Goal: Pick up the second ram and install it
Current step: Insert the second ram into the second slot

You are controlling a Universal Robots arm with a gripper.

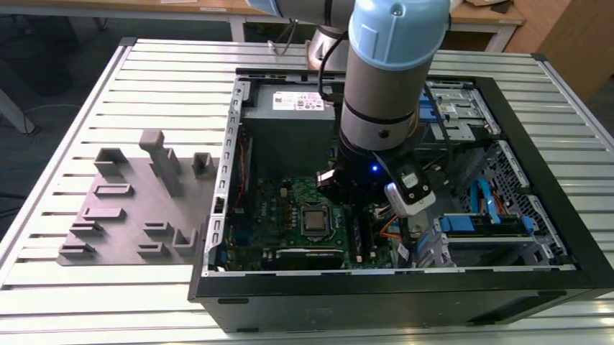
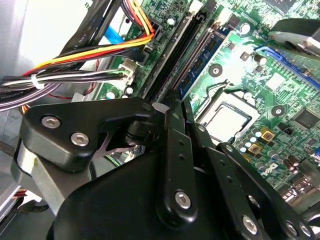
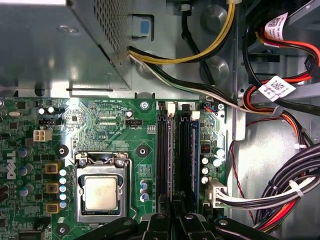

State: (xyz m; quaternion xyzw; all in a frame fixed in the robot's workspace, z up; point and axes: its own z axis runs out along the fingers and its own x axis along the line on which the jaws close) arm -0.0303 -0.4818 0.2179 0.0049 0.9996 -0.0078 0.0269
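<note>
We're down inside the computer case (image 1: 499, 298), with the gripper (image 3: 175, 219) hanging right over the memory slots (image 3: 164, 150) on the motherboard (image 3: 100, 125), beside the processor socket (image 3: 101, 192). In both wrist views its fingers (image 2: 172, 150) look drawn together on the second ram (image 3: 175, 160), a thin dark strip seen edge-on and running out from the fingertips, though the contact itself is hidden.

The stick lies just above the slots, between the two rows of white latches (image 3: 161, 106). Its long axis runs with the slots, from the gripper end towards the power supply box (image 3: 50, 45) and the cable bundle (image 3: 210, 85), with its thin edge facing down at the board.

To do this well, we'd say keep the stick dead parallel to its slot, centred over the groove. Then bring it straight down with even pressure at both ends, clear of the neighbouring wires (image 2: 75, 75).
</note>
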